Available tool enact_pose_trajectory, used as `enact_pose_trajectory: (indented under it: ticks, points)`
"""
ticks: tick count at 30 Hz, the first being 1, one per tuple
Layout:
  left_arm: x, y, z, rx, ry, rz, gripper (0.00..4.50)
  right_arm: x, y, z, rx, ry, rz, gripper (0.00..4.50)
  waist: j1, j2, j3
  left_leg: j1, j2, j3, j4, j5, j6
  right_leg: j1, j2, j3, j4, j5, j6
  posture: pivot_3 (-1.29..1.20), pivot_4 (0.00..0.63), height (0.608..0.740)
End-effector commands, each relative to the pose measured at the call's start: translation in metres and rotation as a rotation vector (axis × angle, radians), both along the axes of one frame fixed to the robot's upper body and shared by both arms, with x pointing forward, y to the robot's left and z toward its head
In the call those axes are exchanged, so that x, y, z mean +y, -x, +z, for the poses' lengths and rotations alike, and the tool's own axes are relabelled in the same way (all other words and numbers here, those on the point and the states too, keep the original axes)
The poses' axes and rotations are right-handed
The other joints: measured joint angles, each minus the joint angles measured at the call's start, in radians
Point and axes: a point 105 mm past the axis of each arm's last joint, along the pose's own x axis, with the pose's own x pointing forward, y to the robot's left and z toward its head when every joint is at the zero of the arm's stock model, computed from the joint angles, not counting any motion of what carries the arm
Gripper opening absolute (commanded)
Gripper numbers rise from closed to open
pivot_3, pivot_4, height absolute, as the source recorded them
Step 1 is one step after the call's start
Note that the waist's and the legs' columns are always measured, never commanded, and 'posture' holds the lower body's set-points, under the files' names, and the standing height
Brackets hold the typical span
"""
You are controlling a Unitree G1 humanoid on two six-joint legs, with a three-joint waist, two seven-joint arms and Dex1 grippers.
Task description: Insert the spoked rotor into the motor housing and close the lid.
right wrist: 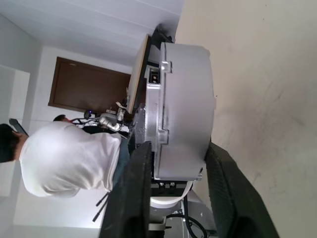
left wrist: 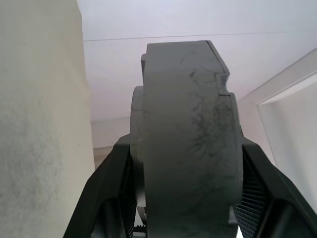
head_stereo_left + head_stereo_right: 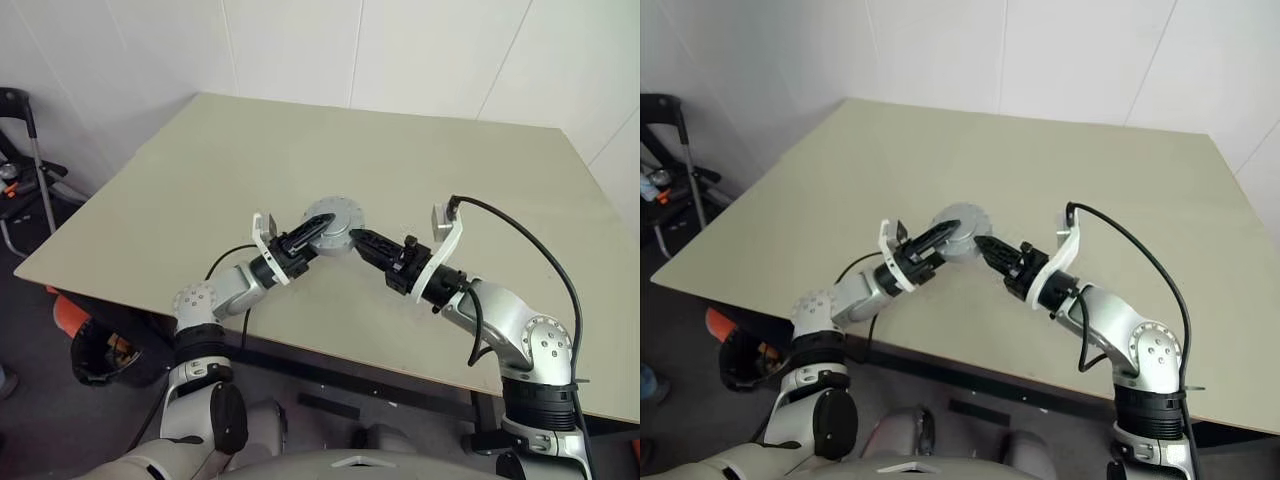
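A round grey motor housing point(image 3: 338, 215) hangs just above the middle of the table, held edge-on between both grippers. My left gripper point(image 3: 318, 232) comes in from the left and is shut on it. In the left wrist view its fingers point(image 2: 106, 193) press on both sides of the housing point(image 2: 188, 148). From the right, my right gripper point(image 3: 358, 238) meets the same part. In the right wrist view its fingers point(image 1: 223, 188) lie close against both flat faces of the housing point(image 1: 185, 109). A seam runs round the casing. The spoked rotor is hidden. I cannot make out the lid as a separate part.
The beige table point(image 3: 400, 150) stretches wide on all sides of the grippers. A black stand point(image 3: 30, 150) and an orange object point(image 3: 65, 320) sit off its left edge. A person in a white shirt point(image 1: 64, 158) is seen in the right wrist view.
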Motion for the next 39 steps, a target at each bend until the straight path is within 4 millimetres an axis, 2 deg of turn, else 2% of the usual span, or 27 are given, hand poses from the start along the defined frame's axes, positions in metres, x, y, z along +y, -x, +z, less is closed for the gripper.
enact_pose_trajectory:
  ticks: [1, 6, 10, 13, 15, 17, 21, 24, 30, 39]
  points:
    - [0.002, -0.001, 0.010, -0.044, 0.006, 0.012, 2.10, 0.004, 0.005, 0.029, -0.112, -0.046, 0.029, 2.88, 0.000, 0.000, 0.000, 0.000, 0.000, 0.000, 0.000, 0.000, 0.000, 0.000, 0.000, 0.000, 0.000, 0.000, 0.001, 0.00, 0.000, 0.740]
    - [0.003, -0.002, 0.010, -0.043, 0.006, 0.027, 2.10, 0.003, 0.005, 0.029, -0.114, -0.046, 0.027, 4.50, 0.000, 0.000, 0.000, 0.000, 0.000, 0.000, 0.000, 0.000, 0.000, 0.000, 0.000, 0.000, 0.000, 0.002, 0.003, 0.00, 0.000, 0.740]
    - [0.007, -0.007, 0.013, -0.049, 0.009, 0.079, 2.10, -0.006, 0.001, 0.025, -0.088, -0.026, -0.018, 4.50, 0.000, 0.000, 0.000, 0.000, 0.000, 0.000, 0.001, 0.000, 0.000, 0.000, 0.000, 0.000, 0.000, 0.001, 0.004, 0.00, 0.000, 0.740]
    - [0.013, -0.015, 0.017, -0.059, 0.000, 0.152, 2.10, -0.033, -0.012, 0.003, -0.089, 0.210, -0.173, 4.50, 0.002, 0.000, 0.000, 0.000, 0.000, 0.000, 0.001, 0.000, 0.000, 0.001, 0.000, 0.000, 0.000, 0.001, 0.005, 0.00, 0.000, 0.740]
    - [0.017, -0.022, 0.017, -0.055, -0.025, 0.205, 2.10, -0.046, -0.016, -0.001, -0.170, 0.357, -0.250, 4.50, 0.003, 0.000, 0.000, -0.001, -0.001, -0.001, 0.002, 0.000, 0.000, 0.001, 0.000, 0.000, 0.000, 0.001, 0.009, 0.00, 0.000, 0.740]
    - [0.023, -0.031, 0.015, -0.038, -0.060, 0.278, 2.10, -0.054, -0.017, 0.001, -0.326, 0.546, -0.319, 4.50, 0.003, 0.000, 0.000, -0.002, -0.001, -0.001, 0.003, 0.000, 0.000, 0.000, 0.000, 0.000, 0.000, 0.001, 0.012, 0.00, 0.000, 0.740]
    - [0.037, -0.044, 0.013, -0.020, -0.119, 0.413, 2.10, -0.050, -0.008, 0.002, -0.629, 0.815, -0.310, 4.50, 0.001, -0.001, 0.001, -0.004, 0.000, -0.002, 0.003, 0.000, -0.001, -0.001, 0.000, 0.000, 0.000, 0.001, 0.014, 0.00, 0.000, 0.740]
    - [0.051, -0.054, 0.011, -0.001, -0.144, 0.503, 2.10, -0.053, -0.004, -0.010, -0.729, 0.951, -0.306, 4.50, 0.002, -0.004, 0.001, -0.005, -0.001, -0.003, 0.004, 0.000, 0.000, -0.001, 0.000, 0.000, -0.001, 0.001, 0.016, 0.00, 0.000, 0.740]
    - [0.082, -0.065, 0.005, 0.035, -0.163, 0.660, 2.10, -0.057, 0.003, -0.019, -0.757, 0.976, -0.353, 4.50, -0.003, -0.005, 0.002, -0.005, -0.001, -0.003, 0.006, -0.001, 0.001, -0.001, 0.000, 0.000, 0.000, 0.002, 0.015, 0.00, 0.000, 0.740]
    - [0.106, -0.068, -0.004, 0.086, -0.177, 0.766, 2.10, -0.056, 0.017, -0.026, -0.760, 0.971, -0.329, 4.50, -0.006, -0.007, 0.002, -0.004, -0.001, -0.003, 0.010, -0.005, 0.008, 0.002, 0.000, 0.002, 0.000, 0.004, 0.003, 0.00, 0.000, 0.740]
